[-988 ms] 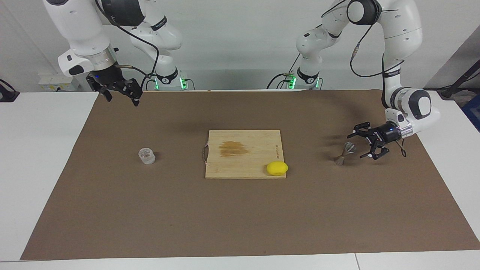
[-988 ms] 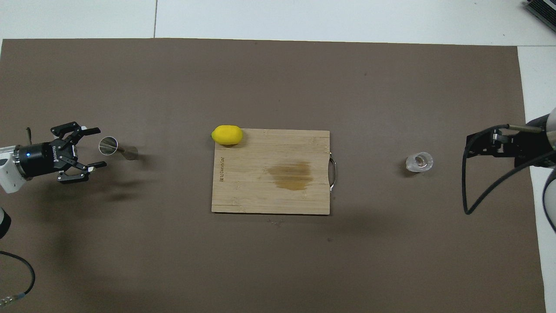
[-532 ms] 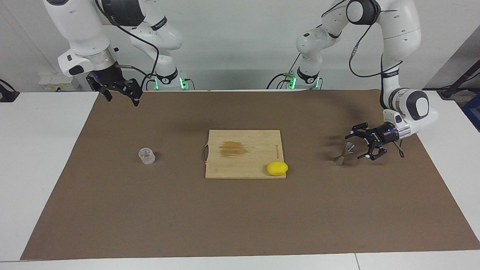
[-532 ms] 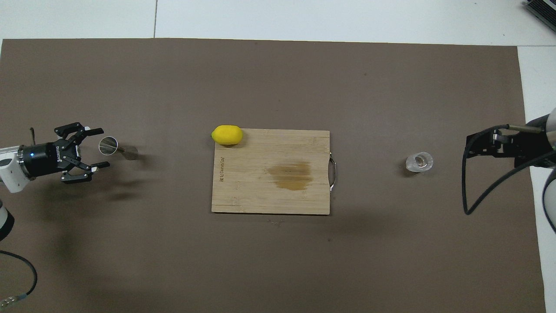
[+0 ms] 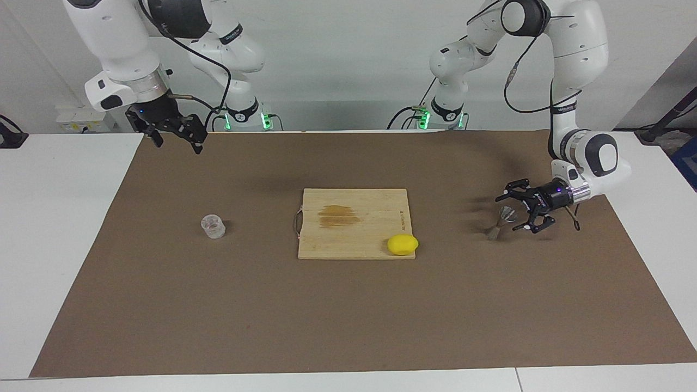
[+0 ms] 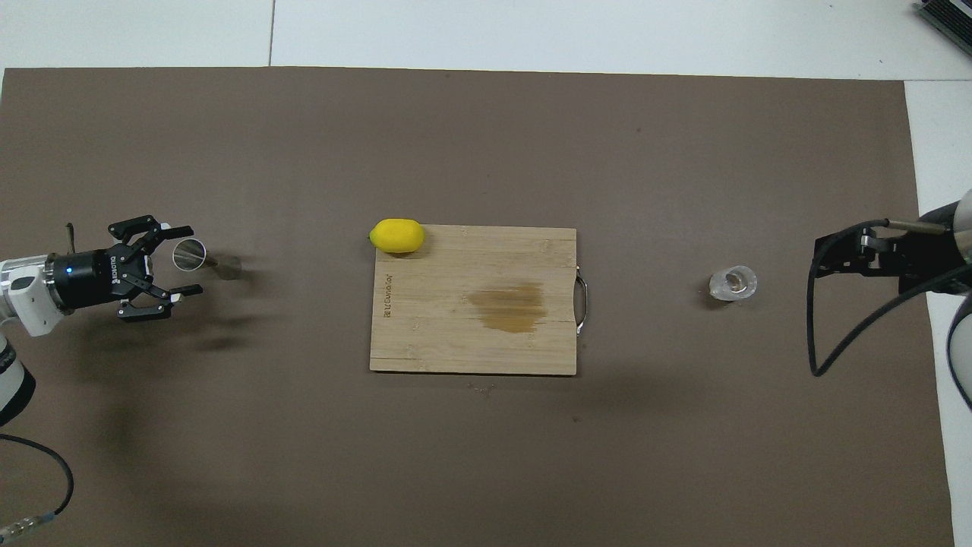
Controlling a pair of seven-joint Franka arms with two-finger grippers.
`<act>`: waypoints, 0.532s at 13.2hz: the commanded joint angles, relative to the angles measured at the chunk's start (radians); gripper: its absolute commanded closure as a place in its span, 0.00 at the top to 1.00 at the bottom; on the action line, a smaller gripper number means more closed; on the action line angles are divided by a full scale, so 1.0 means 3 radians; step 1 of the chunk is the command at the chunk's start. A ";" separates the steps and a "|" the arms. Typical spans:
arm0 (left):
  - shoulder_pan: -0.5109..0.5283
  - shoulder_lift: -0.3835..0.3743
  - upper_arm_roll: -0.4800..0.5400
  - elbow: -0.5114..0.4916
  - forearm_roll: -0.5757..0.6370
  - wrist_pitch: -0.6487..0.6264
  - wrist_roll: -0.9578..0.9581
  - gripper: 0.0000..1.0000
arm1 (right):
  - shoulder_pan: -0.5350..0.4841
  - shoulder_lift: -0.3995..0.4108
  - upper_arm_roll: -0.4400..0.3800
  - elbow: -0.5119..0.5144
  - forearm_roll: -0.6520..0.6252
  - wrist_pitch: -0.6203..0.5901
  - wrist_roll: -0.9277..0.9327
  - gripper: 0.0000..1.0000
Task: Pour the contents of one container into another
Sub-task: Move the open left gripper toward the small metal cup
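1. Over at the right arm's end, the right gripper (image 5: 173,137) hangs high above the side edge of the brown mat (image 5: 348,326), fingers spread, nothing in them. This arm waits.
2. Below it, more toward the table's centre, the clear ribbed tumbler (image 5: 213,226) stands upright on the mat, well apart from that gripper. It looks like light, rigid glass or plastic; the ribs should help the pads bite, but see-through walls can be slick. I'd take it across the middle of its side wall.
3. Centre table: a stained wooden cutting board (image 5: 354,223) with a lemon (image 5: 402,244) on the corner farthest from the robots, toward the left arm's end.
4. Now the action! The silver jigger (image 5: 501,222) stands on the mat, leaning in this view, upper cone tipped toward the left gripper (image 5: 520,212).
5. That gripper lies low and level, fingers wide apart, upper cone just at its mouth; contact I cannot confirm.
6. My read: thin metal, light, stiff, smooth, tippy on its small foot. The narrow waist is the place to clamp.
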 commanded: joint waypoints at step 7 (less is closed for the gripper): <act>-0.0019 -0.0053 0.0032 -0.0075 -0.0070 -0.0112 0.0095 0.98 | -0.0030 -0.0093 0.0029 -0.0103 0.0035 0.0023 0.0063 1.00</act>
